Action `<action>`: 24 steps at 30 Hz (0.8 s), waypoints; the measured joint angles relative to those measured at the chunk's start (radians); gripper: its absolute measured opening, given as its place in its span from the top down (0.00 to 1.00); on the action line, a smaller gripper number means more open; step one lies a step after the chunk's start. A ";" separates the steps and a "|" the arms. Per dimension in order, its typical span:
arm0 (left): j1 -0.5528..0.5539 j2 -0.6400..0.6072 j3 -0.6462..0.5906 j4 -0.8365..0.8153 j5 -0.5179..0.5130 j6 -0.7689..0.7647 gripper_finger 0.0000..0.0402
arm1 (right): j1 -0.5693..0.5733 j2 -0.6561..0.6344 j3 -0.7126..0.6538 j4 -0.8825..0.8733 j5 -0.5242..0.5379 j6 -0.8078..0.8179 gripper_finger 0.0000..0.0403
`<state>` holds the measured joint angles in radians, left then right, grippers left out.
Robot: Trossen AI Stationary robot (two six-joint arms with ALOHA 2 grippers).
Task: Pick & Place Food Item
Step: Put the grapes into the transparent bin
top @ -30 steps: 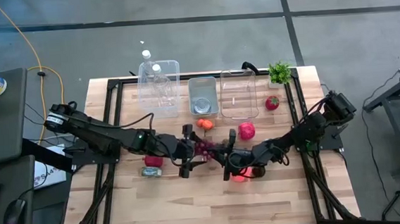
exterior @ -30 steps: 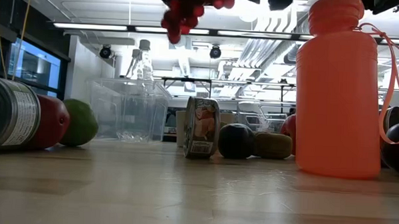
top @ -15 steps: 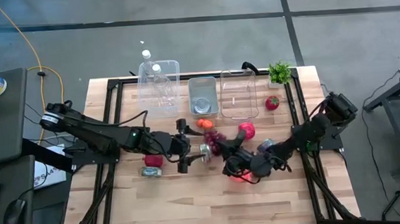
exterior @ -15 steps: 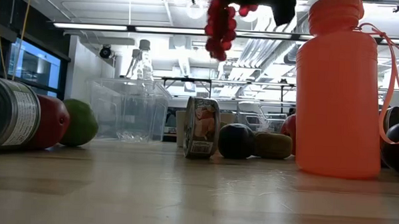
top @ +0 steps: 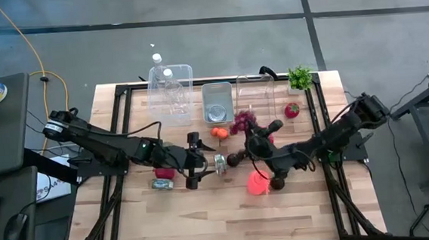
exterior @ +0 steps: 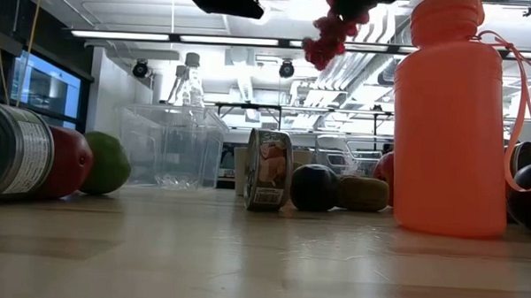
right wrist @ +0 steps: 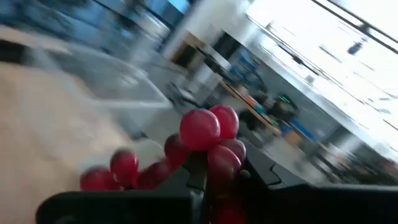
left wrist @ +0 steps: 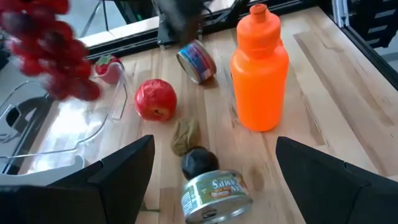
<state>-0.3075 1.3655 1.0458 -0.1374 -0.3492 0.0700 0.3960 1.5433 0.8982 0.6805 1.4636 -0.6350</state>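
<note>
**Grapes aloft, short of the bin**

Nearest the low camera: orange bottle [exterior: 450, 120] upright on the table [top: 206, 211], a tin can [exterior: 16, 151] on its side, a red apple [exterior: 70, 160] and a green fruit [exterior: 110, 163] beside it.

Mid-table: left gripper [top: 195, 161] spread wide and empty, hovering just beside a small can [left wrist: 214, 194], a dark plum [left wrist: 198, 163] and a kiwi [left wrist: 185, 134].

Farther: right gripper [top: 252, 136] pinched on the stem of the red grape bunch [top: 241, 121], held high near the edge of the clear bin [top: 256, 102], not yet over it.

Risks, as judged:
- Thin stem grip; could slip or shed grapes under a swing.
- Early release; likely to land on the rim or beside the bin.
- Low descent; could knock the bin wall.
</note>
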 joint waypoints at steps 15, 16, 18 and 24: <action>-0.043 0.000 -0.001 -0.030 -0.002 -0.052 0.19 | -0.294 -0.226 -0.104 -0.170 -0.066 0.235 0.92; -0.045 0.000 -0.001 -0.031 -0.002 -0.052 0.19 | -0.309 -0.245 -0.110 -0.223 -0.105 0.278 0.92; -0.045 0.000 -0.001 -0.032 -0.002 -0.052 0.19 | -0.340 -0.269 -0.116 -0.365 -0.215 0.431 0.92; -0.045 0.000 -0.001 -0.042 -0.003 -0.068 0.19 | -0.470 -0.265 -0.115 -0.761 -0.430 0.849 0.92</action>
<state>-0.3527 1.3658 1.0451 -0.1796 -0.3518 0.0018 -0.0743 1.2783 0.7834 -0.0802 1.0332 0.2144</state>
